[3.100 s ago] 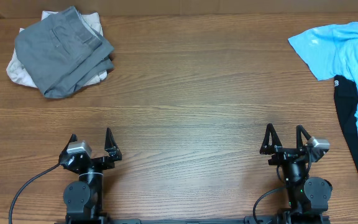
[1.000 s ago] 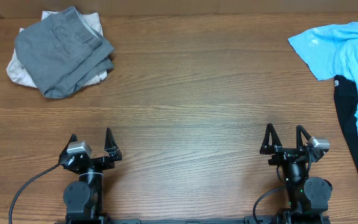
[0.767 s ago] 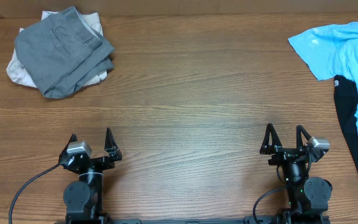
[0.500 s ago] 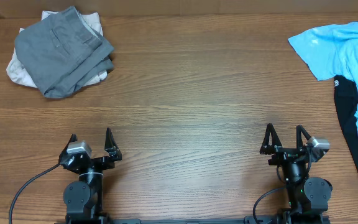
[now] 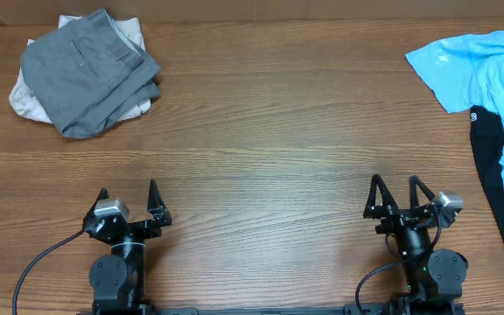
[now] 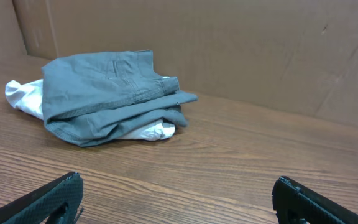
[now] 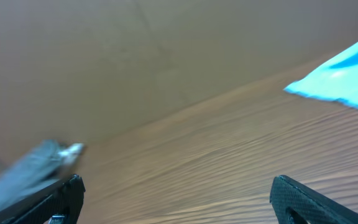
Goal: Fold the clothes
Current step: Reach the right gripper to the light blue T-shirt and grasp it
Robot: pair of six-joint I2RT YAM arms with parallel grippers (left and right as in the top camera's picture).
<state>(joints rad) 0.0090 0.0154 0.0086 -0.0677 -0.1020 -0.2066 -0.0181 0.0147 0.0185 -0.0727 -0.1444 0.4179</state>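
The clothes lie in two heaps. A light blue T-shirt [image 5: 484,74] is crumpled at the far right, partly over a black garment [image 5: 497,171]; its edge [image 7: 347,71] shows blurred in the right wrist view. Folded grey trousers [image 5: 86,70] rest on an off-white garment [image 5: 24,98] at the far left, and the same grey trousers [image 6: 107,93] show in the left wrist view. My left gripper [image 5: 129,199] stands open near the front edge, far from them, with nothing between its fingers. At the front right my right gripper [image 5: 394,194] is open and empty too.
A brown cardboard wall [image 6: 229,43] runs along the table's far edge. The wooden table [image 5: 261,140] stretches between the two heaps. A black cable [image 5: 38,262] trails from the left gripper's wrist camera.
The right gripper has turned slightly to the left, and its wrist view is blurred by motion. The left arm and the clothes are as before.
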